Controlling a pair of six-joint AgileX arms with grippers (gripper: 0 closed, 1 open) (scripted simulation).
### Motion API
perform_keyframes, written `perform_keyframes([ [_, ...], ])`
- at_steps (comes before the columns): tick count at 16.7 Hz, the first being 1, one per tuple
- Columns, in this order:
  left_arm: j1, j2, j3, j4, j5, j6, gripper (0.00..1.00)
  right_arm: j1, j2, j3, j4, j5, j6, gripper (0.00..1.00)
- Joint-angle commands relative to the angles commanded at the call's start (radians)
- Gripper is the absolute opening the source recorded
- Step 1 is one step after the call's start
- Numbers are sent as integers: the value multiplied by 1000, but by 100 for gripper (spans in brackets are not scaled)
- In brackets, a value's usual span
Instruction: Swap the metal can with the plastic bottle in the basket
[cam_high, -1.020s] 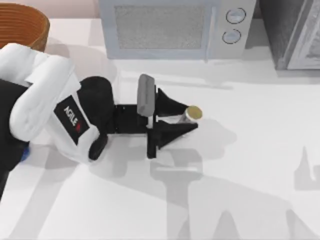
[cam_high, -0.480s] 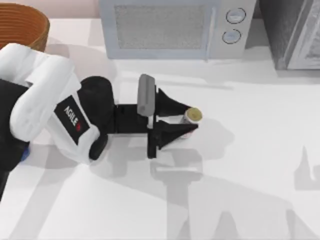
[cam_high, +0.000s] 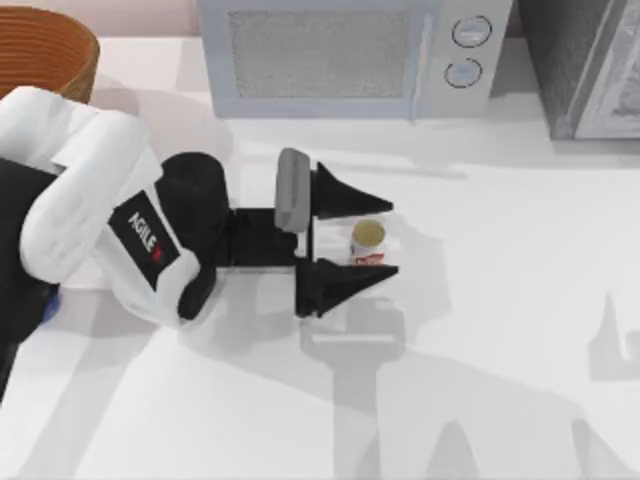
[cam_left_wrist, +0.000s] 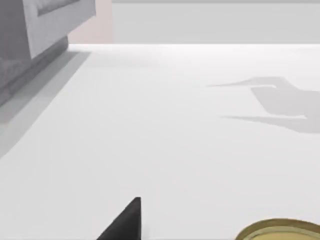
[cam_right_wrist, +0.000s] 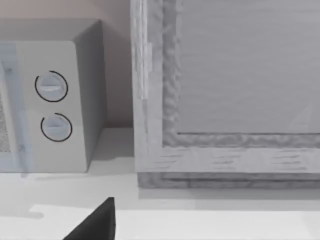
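The metal can (cam_high: 368, 243), white with a red label and a gold-tan top, stands upright on the table near the middle. My left gripper (cam_high: 394, 238) is open around it, one black finger on each side with a gap to the can. In the left wrist view the can's top (cam_left_wrist: 280, 231) shows beside one fingertip (cam_left_wrist: 125, 222). The wicker basket (cam_high: 40, 45) sits at the far left corner. The plastic bottle is hidden. My right arm is parked; its wrist view shows one fingertip (cam_right_wrist: 95, 222) set well off to the side, gripper open.
A microwave (cam_high: 350, 55) stands at the back, just behind the can, with a grey cabinet (cam_high: 590, 65) to its right. A small blue patch (cam_high: 48, 305) peeks out under my left arm. Bare white tabletop (cam_high: 500, 330) stretches right and front.
My left gripper was shut on the can and has opened. The can now stands free, slightly left of and nearer the front than where it was held.
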Motion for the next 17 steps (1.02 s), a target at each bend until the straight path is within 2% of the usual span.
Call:
perform_keyframes([
  [8, 3, 0, 0, 0, 0, 0, 100, 0, 0, 0, 0, 0, 0, 100],
  [10, 18, -30, -24, -29, -25, -7, 100, 0, 0, 0, 0, 0, 0, 100],
  [13, 66, -155, -103, -131, -112, -17, 100, 0, 0, 0, 0, 0, 0, 100],
  [17, 151, -469, -257, -332, -289, -16, 100, 0, 0, 0, 0, 0, 0, 100],
])
